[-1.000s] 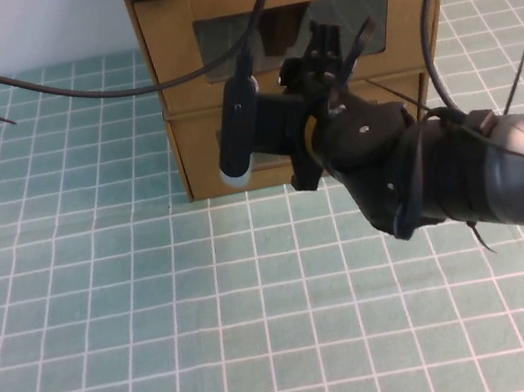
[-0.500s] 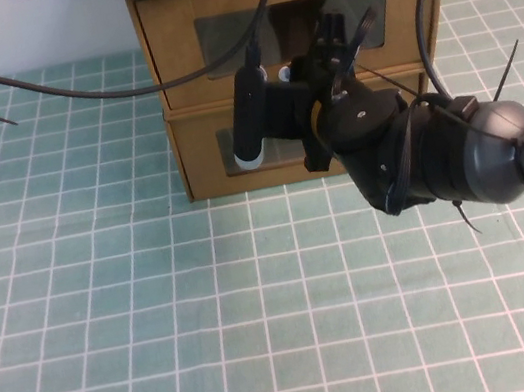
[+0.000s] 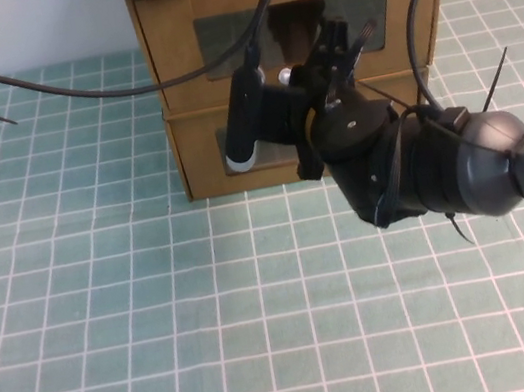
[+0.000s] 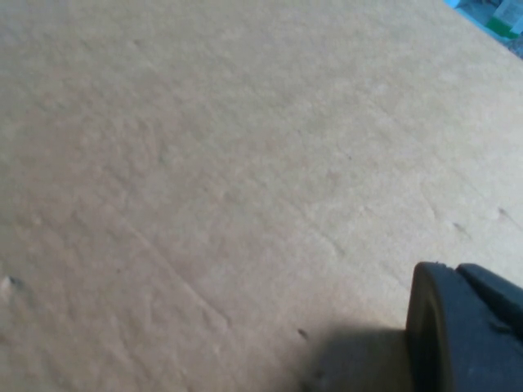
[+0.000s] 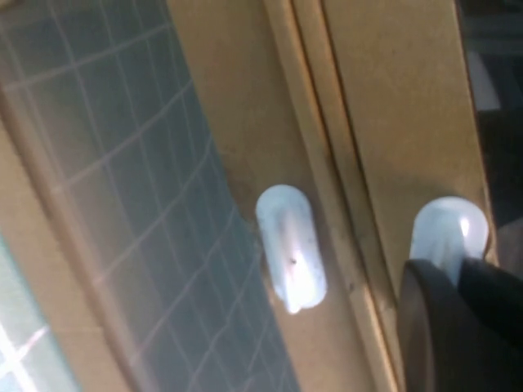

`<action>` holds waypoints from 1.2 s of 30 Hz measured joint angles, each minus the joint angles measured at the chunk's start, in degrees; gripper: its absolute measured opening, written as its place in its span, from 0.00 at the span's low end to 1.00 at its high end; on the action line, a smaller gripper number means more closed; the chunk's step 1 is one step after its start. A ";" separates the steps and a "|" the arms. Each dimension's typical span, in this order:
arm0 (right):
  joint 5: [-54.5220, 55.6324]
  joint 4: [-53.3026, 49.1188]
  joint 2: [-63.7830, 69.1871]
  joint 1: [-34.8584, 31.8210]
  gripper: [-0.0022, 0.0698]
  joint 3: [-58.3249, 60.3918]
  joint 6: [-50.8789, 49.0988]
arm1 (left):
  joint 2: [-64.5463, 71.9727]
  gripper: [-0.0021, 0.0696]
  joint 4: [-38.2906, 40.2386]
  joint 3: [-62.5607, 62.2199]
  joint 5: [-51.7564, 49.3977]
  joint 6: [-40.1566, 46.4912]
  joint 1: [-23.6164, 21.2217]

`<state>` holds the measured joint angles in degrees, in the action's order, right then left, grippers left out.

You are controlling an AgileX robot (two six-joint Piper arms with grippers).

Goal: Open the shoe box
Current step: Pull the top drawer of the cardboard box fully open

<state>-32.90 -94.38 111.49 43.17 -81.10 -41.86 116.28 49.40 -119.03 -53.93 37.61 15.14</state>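
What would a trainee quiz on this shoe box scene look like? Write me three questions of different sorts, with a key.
1. True or false: the two cardboard shoe boxes stand side by side.
2. Pick one. The right gripper is: A) parked well away from the boxes; B) at the boxes' front, by a white knob; C) above the top box.
3. Fill in: the left gripper hovers close over a plain ____ surface.

Key
1. False: the upper box sits on the lower box.
2. B; its jaws are shut.
3. Cardboard.
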 joint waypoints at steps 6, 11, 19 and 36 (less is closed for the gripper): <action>-3.45 2.58 -2.67 3.51 0.04 2.45 -0.12 | 0.00 0.02 -0.21 0.00 0.00 0.00 0.00; -5.38 2.58 -6.97 7.03 0.04 9.10 -1.14 | 0.00 0.02 -0.21 0.00 0.26 0.00 0.00; -7.84 1.88 -16.21 14.96 0.04 22.19 -7.71 | 0.02 0.02 -0.35 0.00 0.31 0.00 0.00; -9.27 2.64 -18.81 17.69 0.05 25.11 -12.18 | 0.02 0.02 -0.57 0.00 0.31 -0.03 0.00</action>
<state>-42.17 -91.73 92.68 60.87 -55.99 -54.04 116.31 48.83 -119.03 -53.62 37.59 15.14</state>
